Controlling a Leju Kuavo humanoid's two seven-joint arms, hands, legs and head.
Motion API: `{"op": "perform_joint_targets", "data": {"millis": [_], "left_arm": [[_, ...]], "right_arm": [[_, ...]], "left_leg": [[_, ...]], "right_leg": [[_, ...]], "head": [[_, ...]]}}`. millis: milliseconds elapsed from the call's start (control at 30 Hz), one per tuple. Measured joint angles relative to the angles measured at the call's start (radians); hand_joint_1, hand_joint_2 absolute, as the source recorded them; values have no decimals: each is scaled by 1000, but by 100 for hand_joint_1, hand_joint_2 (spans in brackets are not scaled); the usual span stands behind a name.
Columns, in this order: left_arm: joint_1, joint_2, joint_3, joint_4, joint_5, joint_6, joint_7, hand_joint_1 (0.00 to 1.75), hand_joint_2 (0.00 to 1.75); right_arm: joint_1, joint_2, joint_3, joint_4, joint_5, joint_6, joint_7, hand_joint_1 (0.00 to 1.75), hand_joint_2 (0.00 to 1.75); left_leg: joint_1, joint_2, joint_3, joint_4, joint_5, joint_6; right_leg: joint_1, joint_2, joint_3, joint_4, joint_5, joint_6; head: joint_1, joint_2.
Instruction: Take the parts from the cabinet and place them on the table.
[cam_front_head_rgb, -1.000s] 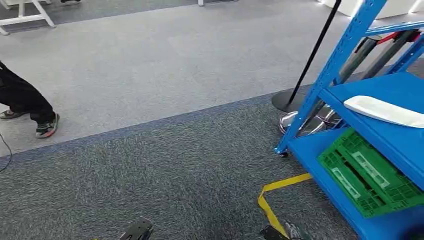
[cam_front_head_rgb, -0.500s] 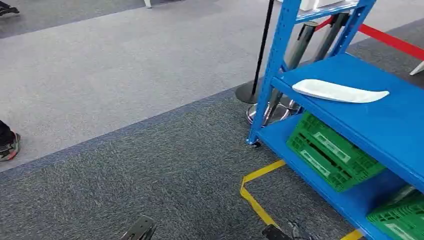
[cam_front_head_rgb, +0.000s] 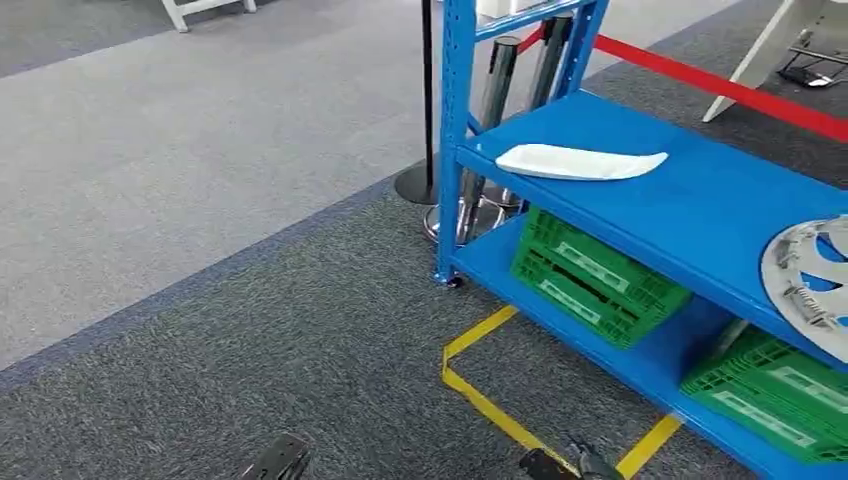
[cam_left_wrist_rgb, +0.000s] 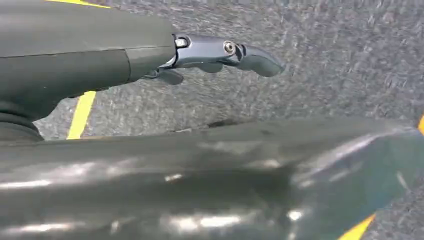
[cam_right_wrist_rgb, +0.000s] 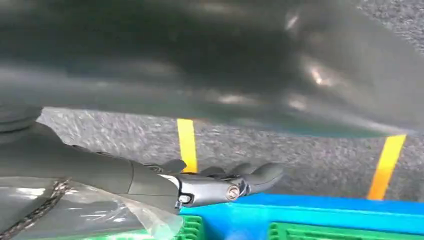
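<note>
On the cabinet (cam_front_head_rgb: 700, 200) middle shelf, a flat part (cam_front_head_rgb: 580, 161) toward its left end and a wheel cover (cam_front_head_rgb: 812, 283) at its right; beneath that shelf, two crates (cam_front_head_rgb: 590, 280) side by side; behind the cabinet, barrier posts (cam_front_head_rgb: 490, 120); before it, floor tape (cam_front_head_rgb: 480, 385).

I see cabinet (cam_front_head_rgb: 700, 215): blue painted metal, smooth, slight sheen. White part (cam_front_head_rgb: 580, 161) looks smooth plastic, matt. Silver part (cam_front_head_rgb: 805, 275): metallic grey finish, ribbed. Green crates (cam_front_head_rgb: 595, 275) are moulded plastic, lattice walls. Floor (cam_front_head_rgb: 250, 300): rough grey carpet, yellow tape (cam_front_head_rgb: 480, 395) glossy on it. Posts (cam_front_head_rgb: 495, 110): polished chrome. My left hand (cam_left_wrist_rgb: 220, 52) and right hand (cam_right_wrist_rgb: 215, 185): dark smooth plastic, some gloss.
</note>
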Motion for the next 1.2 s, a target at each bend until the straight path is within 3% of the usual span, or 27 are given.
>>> {"op": "perform_joint_targets", "data": {"millis": [33, 67, 133, 167, 200, 267, 300, 333, 367, 400, 500, 533, 567, 633, 667, 700, 733, 800, 833, 867, 967, 1000, 1033, 1067, 1100, 1167, 1200], "left_arm": [[-2, 2, 0, 0, 0, 0, 0, 0, 0], [-1, 0, 0, 0, 0, -2, 0, 0, 0], [7, -1, 0, 0, 0, -2, 0, 0, 0], [8, -1, 0, 0, 0, -3, 0, 0, 0], [7, 0, 0, 0, 0, -3, 0, 0, 0], [5, -2, 0, 0, 0, -3, 0, 0, 0], [5, -2, 0, 0, 0, -4, 0, 0, 0], [5, -2, 0, 0, 0, -5, 0, 0, 0], [4, -1, 0, 0, 0, -4, 0, 0, 0], [3, -1, 0, 0, 0, -4, 0, 0, 0], [0, -3, 1, 0, -1, -2, 1, 0, 0], [-1, -2, 0, 0, -1, -2, 1, 0, 0], [-1, -2, 0, 0, -1, -2, 0, 0, 0], [5, -1, 1, 0, -2, -2, 1, 0, 0], [8, -1, 1, 0, -2, -2, 1, 0, 0], [10, 0, 1, 0, -2, -2, 1, 0, 0], [10, 0, 1, 0, -2, -2, 1, 0, 0], [8, 0, 1, 0, -3, -2, 1, 0, 0], [8, 0, 1, 0, -3, -2, 1, 0, 0], [9, 3, 2, 0, -3, -2, 1, 0, 0], [7, 3, 3, 0, -4, -1, 2, 0, 0], [6, 3, 3, 0, -5, 0, 2, 0, 0], [5, 0, 4, 0, -5, 0, 2, 0, 0], [5, 0, 4, 0, -6, 2, 2, 0, 0], [6, 1, 5, 0, -7, 2, 2, 0, 0], [13, 2, 5, 0, -8, 1, 2, 0, 0], [14, 2, 5, 0, -10, 1, 2, 0, 0]], "right_arm": [[1, 0, 0, 0, 0, 0, 0, 0, 0], [-3, 0, 0, 0, 0, 0, 0, 0, 0], [-7, 0, 0, 0, 0, 0, 0, 0, 0], [-4, 0, 0, 0, 0, 0, 1, 0, 0], [1, 0, 0, 0, 0, 0, 1, 0, 0], [4, 0, 0, 0, 0, 0, 2, 0, 0], [3, 0, 0, 0, -1, 0, 2, 0, 0], [-1, 0, 0, 0, -1, 0, 2, 0, 0], [-4, 0, 0, 0, -1, 0, 2, 0, 0], [-4, 0, 0, -1, 0, 0, 2, 0, 0], [2, 0, 0, -1, -1, 0, 3, 0, 0], [4, 0, 0, -2, 0, 0, 2, 0, 0], [1, 0, 0, -2, 0, 0, 3, 0, 0], [-2, 2, 0, -2, 0, 0, 3, 0, 0], [-1, 1, 0, -2, 0, 0, 3, 0, 0], [1, 1, 0, -1, 1, 0, 3, 0, 0], [3, 1, 0, -1, 2, 0, 3, 0, 0], [3, 2, 0, -2, 2, 0, 3, 0, 0], [2, 3, 0, -2, 2, 0, 3, 0, 0], [0, 5, 0, -2, 2, -1, 3, 0, 0], [4, 5, 0, -2, 9, -11, 2, 0, 0], [7, 5, 0, -2, 10, -13, 3, 0, 0], [9, 4, -1, -2, 11, -14, 4, 0, 0], [8, 4, -1, -2, 11, -16, 5, 0, 0], [2, 4, 0, -2, 12, -16, 6, 0, 0], [-3, 4, -1, -2, 13, -16, 7, 0, 0], [-1, 5, 0, -2, 14, -15, 7, 0, 0]], "left_leg": [[-3, 9, 3, -7, 4, 3], [-3, 27, 2, -9, 4, 7], [-7, 63, 1, -8, 3, 8], [-7, 80, 0, -7, 2, 8], [-7, 93, -1, -7, 1, 7], [-6, 117, 2, -4, -3, 1], [-5, 128, 4, 1, -7, -4], [-7, 138, 5, 8, -13, -12], [-14, 146, 3, 15, -19, -20], [-14, 151, 4, 14, -18, -22], [-10, 174, 11, 15, -24, -36], [-5, 133, 8, 28, -40, -43], [-4, 89, -14, 82, -79, -45], [-4, 66, -88, 251, -158, -47], [-5, 63, -122, 320, -178, -47], [-5, 61, -135, 339, -172, -45], [-5, 60, -125, 312, -140, -41], [-5, 40, -62, 156, -39, -29], [-5, 0, -30, 75, 2, -21], [-2, -41, -19, 49, -5, -15], [-6, -22, -19, 30, -13, -15], [-4, -14, -16, 19, -7, -9], [4, -3, -11, 7, 0, -5], [2, 4, -8, 2, 3, -1], [0, 14, -9, 2, 4, 0], [-4, 38, -10, 3, 3, 2], [-4, 46, -11, 4, 2, 2]], "right_leg": [[8, -56, -13, 16, -18, 2], [7, -104, -44, 77, -61, 5], [5, -135, -115, 234, -137, 14], [3, -138, -137, 289, -152, 19], [0, -141, -134, 291, -143, 24], [-4, -153, -57, 167, -75, 28], [-4, -174, 1, 69, -37, 29], [-1, -221, 39, -9, -41, 28], [3, -212, 49, -8, -38, 11], [5, -200, 46, -3, -39, 1], [3, -173, 44, -5, -36, -17], [0, -164, 43, -6, -33, -21], [-2, -155, 42, -6, -32, -26], [-1, -130, 41, -5, -31, -32], [0, -115, 41, -5, -31, -32], [1, -102, 42, -5, -31, -32], [2, -87, 44, -4, -31, -32], [2, -56, 48, -4, -31, -31], [2, -45, 49, -4, -31, -31], [6, -35, 44, 0, -31, -25], [-6, -8, 26, -5, -21, -3], [-4, -1, 26, -7, -20, 6], [-6, -14, 17, -4, -27, 8], [2, -77, 0, 36, -56, 11], [3, -118, -40, 118, -100, 15], [1, -138, -116, 276, -163, 21], [0, -140, -135, 317, -169, 23]], "head": [[2, 0], [14, 0], [14, 0], [14, 0], [14, 0], [14, 0], [14, 0], [15, 0], [13, 0], [9, 0], [11, 0], [8, 0], [5, 0], [3, 0], [4, 0], [4, 0], [4, 0], [3, 0], [4, 0], [7, 0], [0, 0], [1, 0], [1, 0], [8, 0], [12, 0], [10, 0], [10, 0]]}}
